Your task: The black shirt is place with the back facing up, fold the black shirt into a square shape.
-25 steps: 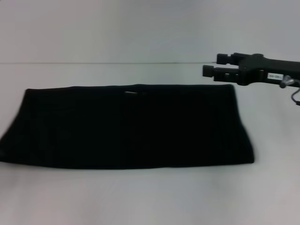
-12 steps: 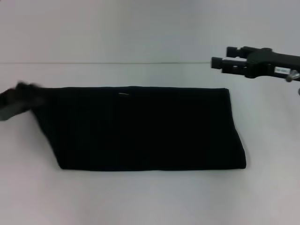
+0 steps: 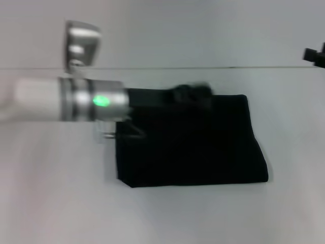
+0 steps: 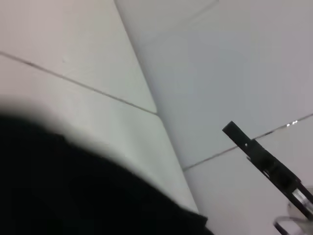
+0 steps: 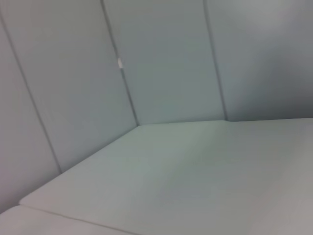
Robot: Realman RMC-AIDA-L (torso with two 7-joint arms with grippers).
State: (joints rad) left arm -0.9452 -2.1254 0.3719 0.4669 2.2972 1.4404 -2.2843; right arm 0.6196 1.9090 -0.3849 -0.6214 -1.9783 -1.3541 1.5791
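Note:
The black shirt lies on the white table as a folded band, its left part doubled over toward the right. My left arm reaches in from the left, and my left gripper sits blurred over the shirt's far edge, shut on the lifted cloth. The left wrist view is filled low down by the black shirt close to the camera. My right gripper shows only as a tip at the far right edge, off the shirt. It also appears as a dark bar, the right gripper, in the left wrist view.
The white table spreads to the left of and in front of the shirt. A pale wall rises behind the table's far edge. The right wrist view shows only the table corner and wall panels.
My left arm has swept in from the left, carrying the shirt's left end over to the right, so the band is shorter. My right gripper has pulled back to the right edge.

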